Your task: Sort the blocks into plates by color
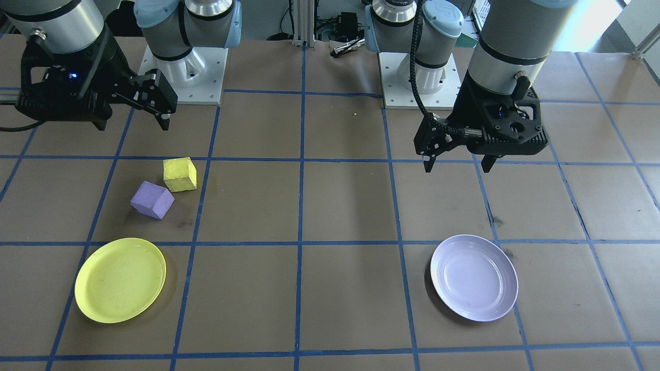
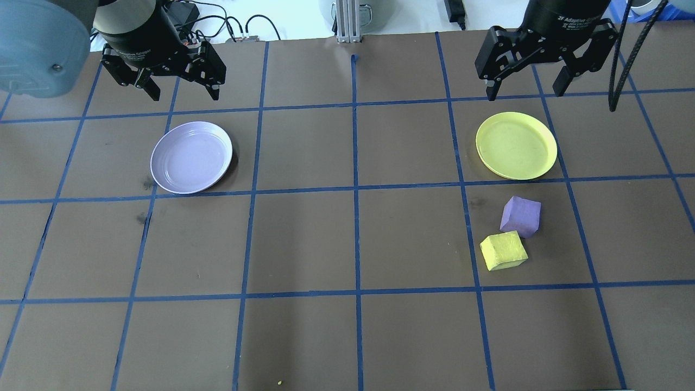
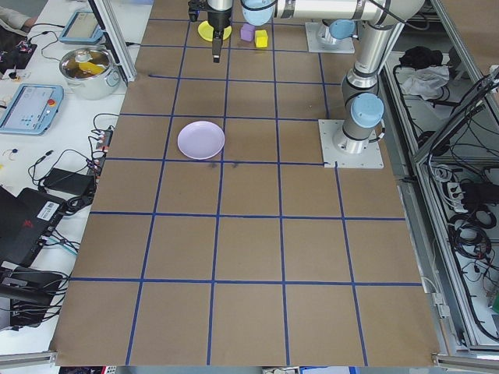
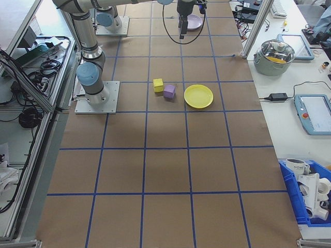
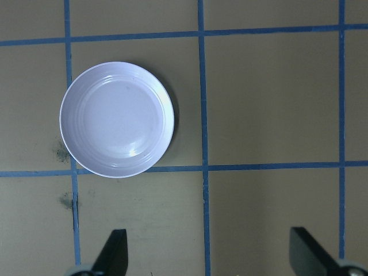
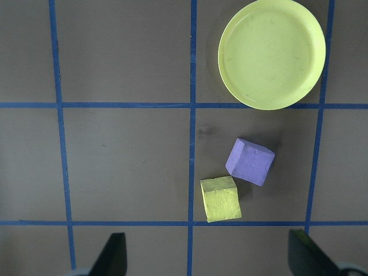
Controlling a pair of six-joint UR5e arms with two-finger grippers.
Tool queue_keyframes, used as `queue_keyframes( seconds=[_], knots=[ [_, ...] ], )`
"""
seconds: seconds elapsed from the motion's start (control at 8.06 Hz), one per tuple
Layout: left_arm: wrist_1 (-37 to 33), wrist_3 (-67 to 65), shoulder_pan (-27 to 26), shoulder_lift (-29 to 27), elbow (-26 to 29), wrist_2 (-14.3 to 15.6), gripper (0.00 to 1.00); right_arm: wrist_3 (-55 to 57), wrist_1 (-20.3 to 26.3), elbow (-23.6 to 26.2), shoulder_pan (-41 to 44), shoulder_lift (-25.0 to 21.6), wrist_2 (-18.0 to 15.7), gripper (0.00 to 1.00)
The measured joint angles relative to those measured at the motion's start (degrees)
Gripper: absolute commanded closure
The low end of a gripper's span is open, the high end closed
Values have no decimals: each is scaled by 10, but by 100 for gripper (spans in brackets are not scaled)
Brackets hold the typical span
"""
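Resting on the tabletop (image 2: 304,244), the yellow block (image 2: 504,250) and purple block (image 2: 520,216) touch beside the yellow plate (image 2: 516,145); the left gripper (image 2: 179,89) and right gripper (image 2: 525,87) hang spread and empty, the lavender plate (image 2: 191,157) bare.

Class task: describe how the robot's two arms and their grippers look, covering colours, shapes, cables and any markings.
Both arms are silver-grey tubes with pale blue joint caps, on white bolted base plates. Each ends in a black two-finger gripper: the left gripper and the right gripper have angular linkage fingers. White lettering circles each wrist, too small to read fully. A black cable hangs beside each arm, and a small blue light glows on each gripper body.
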Motion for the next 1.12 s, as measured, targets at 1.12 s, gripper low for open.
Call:
queue_keyframes(
  seconds=[1.12],
  knots=[
    [0, 0, 0, -2, 0, 0, 0, -1, -25, 45, -31, 19, -6, 0]
  ],
)
